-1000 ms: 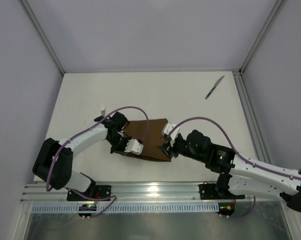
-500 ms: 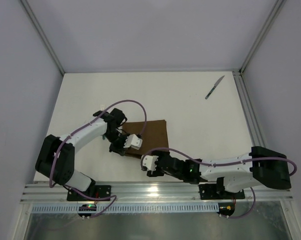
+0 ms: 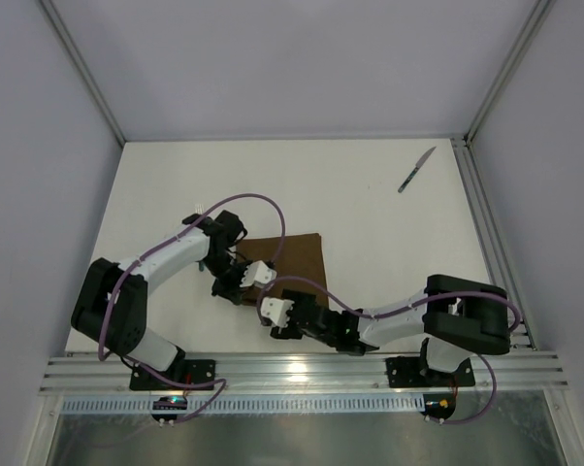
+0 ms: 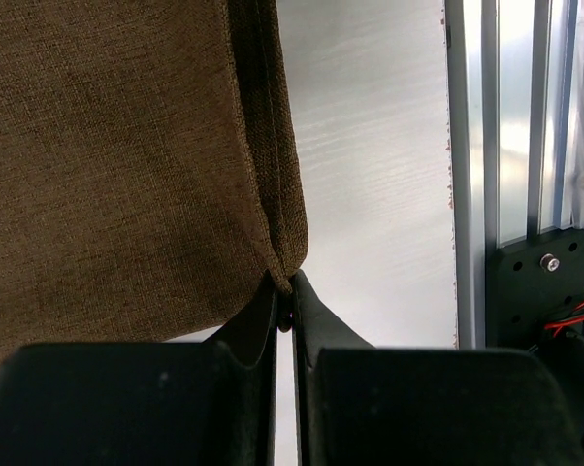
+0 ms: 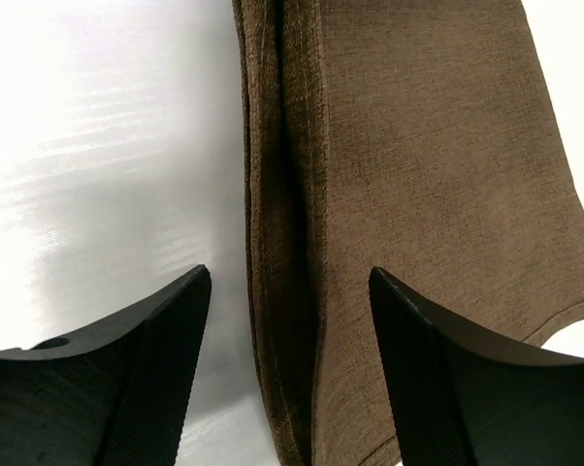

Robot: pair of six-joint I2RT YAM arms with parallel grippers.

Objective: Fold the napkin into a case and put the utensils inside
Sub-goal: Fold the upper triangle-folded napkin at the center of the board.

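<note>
Right hand [image 5: 287, 282] farther left, wide apart; left hand [image 4: 284, 296] (tight) on napkin [image 4: 127, 146]

Brown napkin [image 4: 117, 165]: coarse woven cloth, matt, w/ stitched hem. Table [image 4: 370, 165] smooth, white, slight sheen; rail [image 4: 510, 116] brushed metal, shiny; knife [image 3: 417, 169] blade silvery. Right pincer [image 5: 287, 280] black plastic, matt, finely textured.

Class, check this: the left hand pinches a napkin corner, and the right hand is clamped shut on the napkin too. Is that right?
Not quite. The right hand is open, fingers apart above the napkin, as the right wrist view shows. The left hand does pinch a corner.
</note>
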